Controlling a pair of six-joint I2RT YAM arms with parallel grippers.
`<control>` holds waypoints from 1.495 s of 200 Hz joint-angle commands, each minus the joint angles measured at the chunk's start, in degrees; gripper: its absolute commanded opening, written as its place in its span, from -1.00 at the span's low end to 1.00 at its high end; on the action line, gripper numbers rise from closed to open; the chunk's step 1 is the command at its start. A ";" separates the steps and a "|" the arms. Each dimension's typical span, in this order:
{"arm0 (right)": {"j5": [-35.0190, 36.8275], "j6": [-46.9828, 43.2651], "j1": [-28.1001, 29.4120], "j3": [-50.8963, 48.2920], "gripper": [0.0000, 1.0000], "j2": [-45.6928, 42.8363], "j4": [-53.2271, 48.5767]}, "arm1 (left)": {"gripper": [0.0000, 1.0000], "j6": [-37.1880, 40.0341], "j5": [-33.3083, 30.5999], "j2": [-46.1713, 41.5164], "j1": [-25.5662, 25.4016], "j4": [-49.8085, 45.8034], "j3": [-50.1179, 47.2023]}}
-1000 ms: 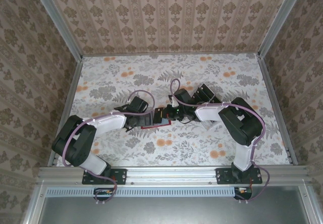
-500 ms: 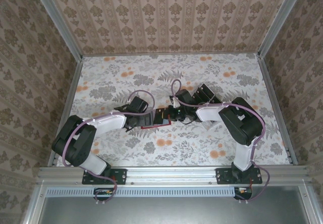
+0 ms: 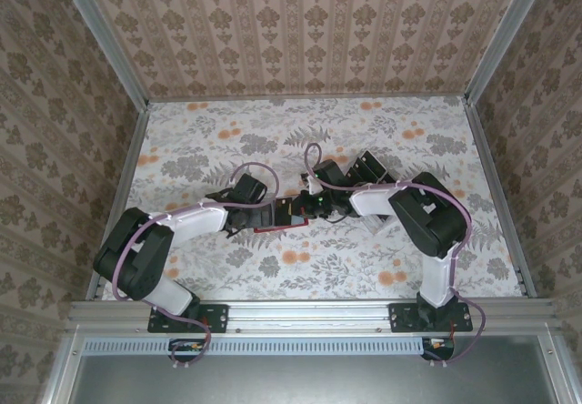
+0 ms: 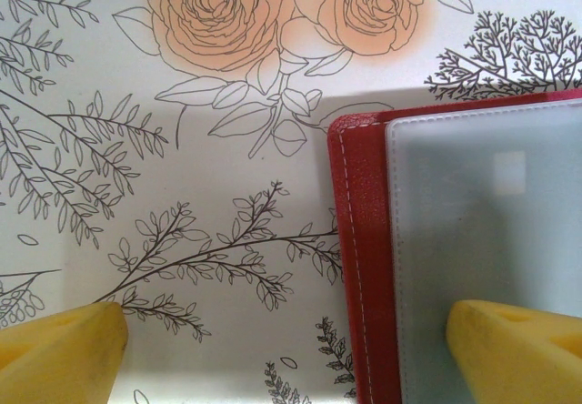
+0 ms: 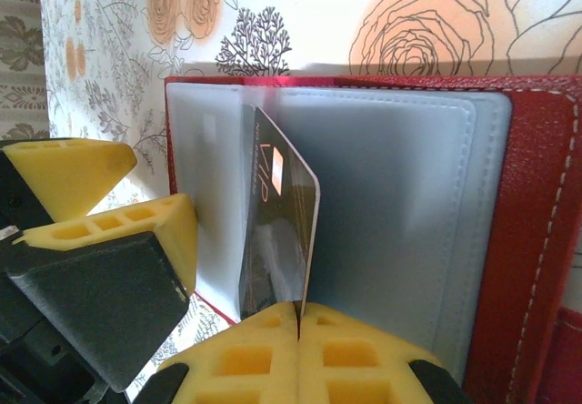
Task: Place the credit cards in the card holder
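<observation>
The red card holder (image 5: 536, 195) lies open on the flowered table, its milky plastic pockets (image 5: 391, 195) facing up. My right gripper (image 5: 298, 318) is shut on a black credit card (image 5: 277, 231), which stands on edge with its far end at the pockets' slot. My left gripper (image 4: 289, 349) is open and straddles the card holder's (image 4: 359, 240) left edge. One yellow fingertip (image 4: 518, 340) rests over the pocket sheet, the other (image 4: 59, 349) over bare table. In the top view both grippers (image 3: 273, 211) (image 3: 306, 207) meet over the card holder (image 3: 277, 228) mid-table.
A dark tray of cards (image 3: 371, 169) stands just behind the right arm's wrist. Patterned walls (image 3: 291, 31) enclose the table on three sides. The left gripper's yellow fingers (image 5: 118, 231) sit close beside the held card in the right wrist view.
The right arm's elbow has shifted slightly to the left. The left arm and the card holder have not moved.
</observation>
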 commanded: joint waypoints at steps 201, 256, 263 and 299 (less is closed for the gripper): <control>-7.55 -7.61 -2.57 9.34 -1.00 7.64 -14.21 | 1.00 -0.03 -0.36 0.98 0.35 -3.28 -1.42; -8.22 -7.26 -2.33 11.09 -1.00 8.91 -14.78 | 1.00 -0.11 -0.18 1.19 0.35 -2.94 -1.49; -8.14 -7.18 -2.23 11.40 -1.00 9.06 -14.87 | 1.00 -0.11 -0.13 1.24 0.35 -2.94 -1.53; -7.97 -6.82 -1.39 12.74 -1.00 9.99 -15.36 | 0.99 -0.19 0.02 1.27 0.35 -2.74 -1.59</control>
